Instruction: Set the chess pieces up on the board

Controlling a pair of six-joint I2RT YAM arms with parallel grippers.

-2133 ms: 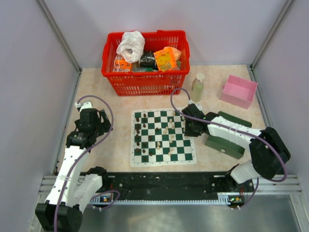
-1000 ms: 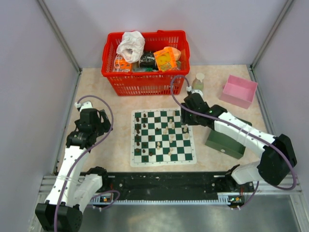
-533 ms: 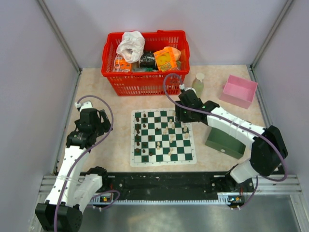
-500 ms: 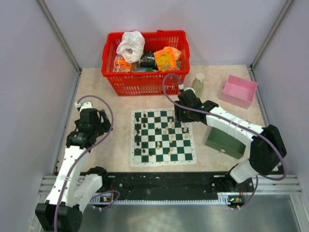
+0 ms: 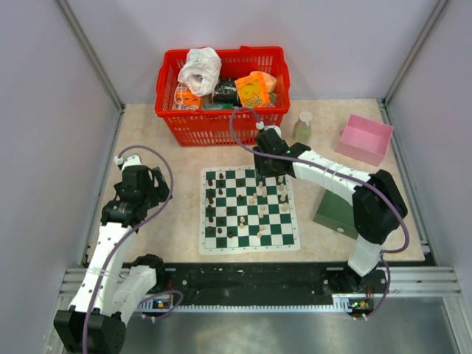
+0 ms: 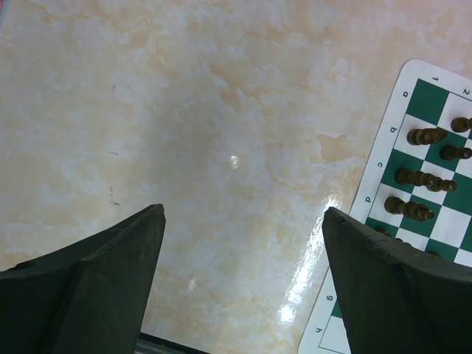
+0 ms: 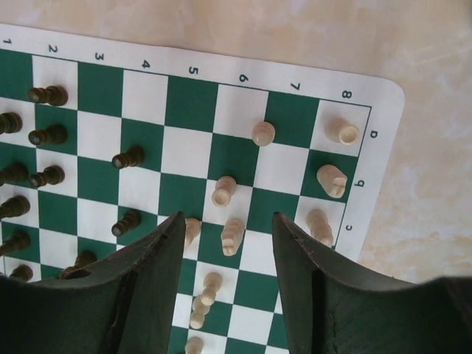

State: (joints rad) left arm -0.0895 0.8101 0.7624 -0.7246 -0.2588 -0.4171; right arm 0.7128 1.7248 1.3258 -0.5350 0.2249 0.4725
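The green and white board (image 5: 249, 209) lies mid-table, also seen in the right wrist view (image 7: 184, 103) and at the right edge of the left wrist view (image 6: 435, 96). Dark brown pieces (image 7: 46, 94) stand along its left columns; cream pieces (image 7: 232, 236) stand scattered on its right half. My right gripper (image 7: 228, 221) is open and empty, hovering over the board's far right part (image 5: 267, 171), with a cream piece between its fingers below. My left gripper (image 6: 243, 214) is open and empty over bare table left of the board (image 5: 140, 184).
A red basket (image 5: 221, 92) full of goods stands behind the board. A pale bottle (image 5: 302, 131) and a pink tray (image 5: 364, 139) stand at the back right. A dark green box (image 5: 343, 214) lies right of the board.
My right gripper has swung from the board's right edge leftward and toward the back, over the board's far side. The left arm has not moved.
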